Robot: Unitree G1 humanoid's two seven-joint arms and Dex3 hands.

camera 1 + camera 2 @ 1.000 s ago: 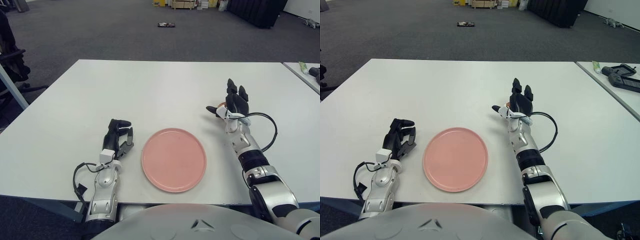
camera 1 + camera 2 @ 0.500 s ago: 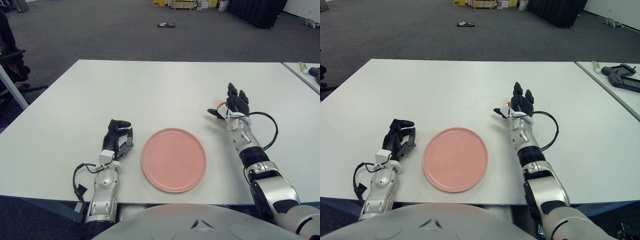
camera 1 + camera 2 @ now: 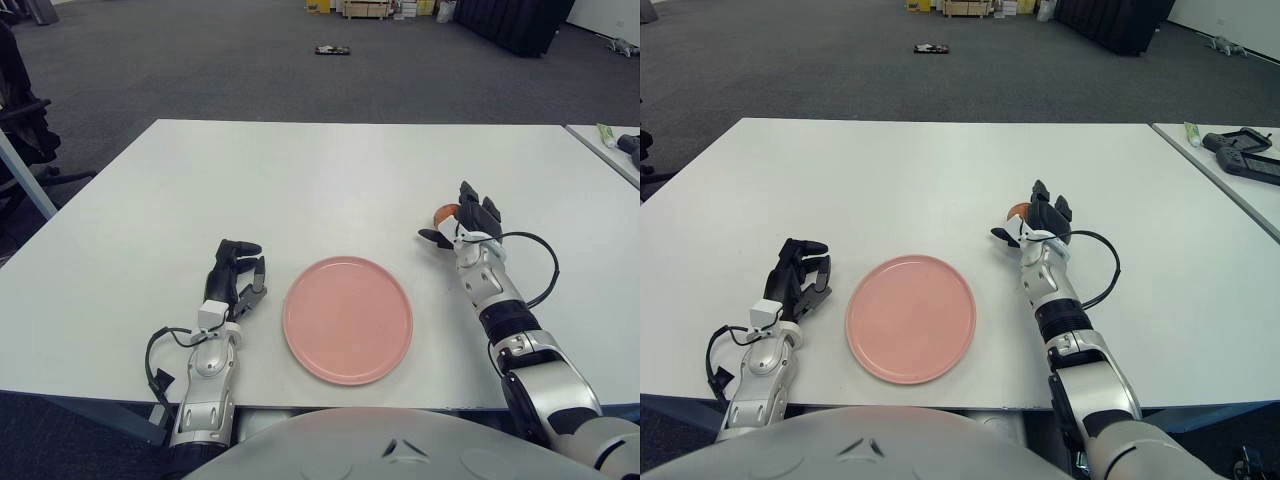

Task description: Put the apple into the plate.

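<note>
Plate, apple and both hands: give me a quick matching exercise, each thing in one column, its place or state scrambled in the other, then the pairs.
Column one:
1. plate
2. apple
3. left robot hand
4. right robot hand

Column two:
A. resting on the table left of the plate, holding nothing
B. right of the plate, around an orange-red thing
C. pink, bare, near the table's front edge
D. mostly hidden, only an orange-red sliver showing

Pairs: 1-C, 2-D, 3-A, 4-B
</note>
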